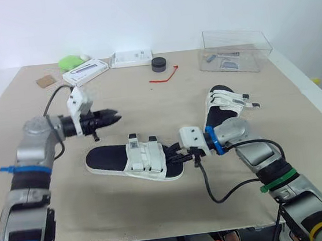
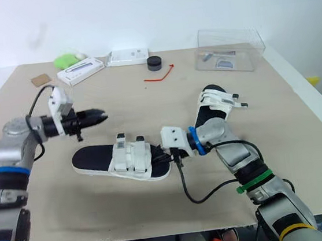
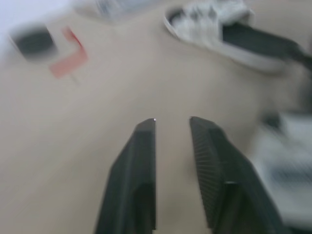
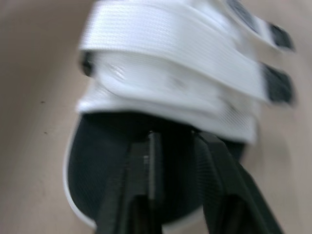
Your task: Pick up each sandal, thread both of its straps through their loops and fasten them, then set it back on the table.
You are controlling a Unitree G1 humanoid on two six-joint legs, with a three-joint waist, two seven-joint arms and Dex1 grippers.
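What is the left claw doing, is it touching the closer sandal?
Apart. In the left eye view the left gripper hangs past the closer sandal, and bare table shows between the two.

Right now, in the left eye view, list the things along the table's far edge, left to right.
Brown pad → long white box → flat white box → black puck → clear plastic box.
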